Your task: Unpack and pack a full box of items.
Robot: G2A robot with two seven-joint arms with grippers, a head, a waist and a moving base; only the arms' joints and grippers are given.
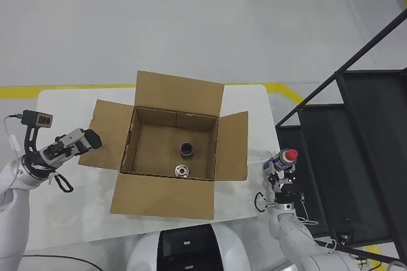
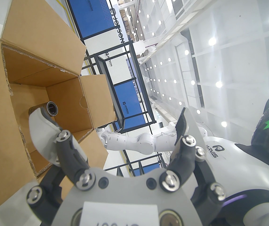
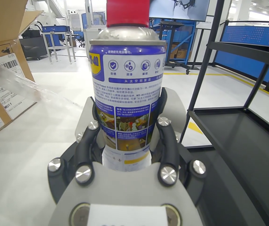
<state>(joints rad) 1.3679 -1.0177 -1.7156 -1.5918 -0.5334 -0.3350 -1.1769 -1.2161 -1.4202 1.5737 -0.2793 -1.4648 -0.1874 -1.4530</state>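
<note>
At the left side of the surface (image 1: pixel 68 210), the left end effector (image 1: pixel 83 143) is held just beside the left flap of the open cardboard box (image 1: pixel 180 88). In the left wrist view its fingers (image 2: pixel 42 128) are seen spread wide apart with nothing between them, and the inside of the box (image 2: pixel 42 24) is seen beyond them.

The box is placed at the middle of the surface with all four flaps folded outward. Two items are left on its floor: a dark cylinder (image 1: pixel 187 148) standing upright near the centre, and a small round metal part (image 1: pixel 182 170) close to the near wall. The cylinder (image 2: pixel 47 109) is also seen past the left fingertip.

To the right of the box, beyond its right flap, a spray can (image 1: pixel 285 159) with a red cap is clamped in the right end effector (image 1: pixel 281 177), cap uppermost. In the right wrist view the can (image 3: pixel 127 71) is gripped around its lower body by both fingers (image 3: pixel 163 118).

A black shelf rack (image 1: pixel 366 156) is stood at the far right.
</note>
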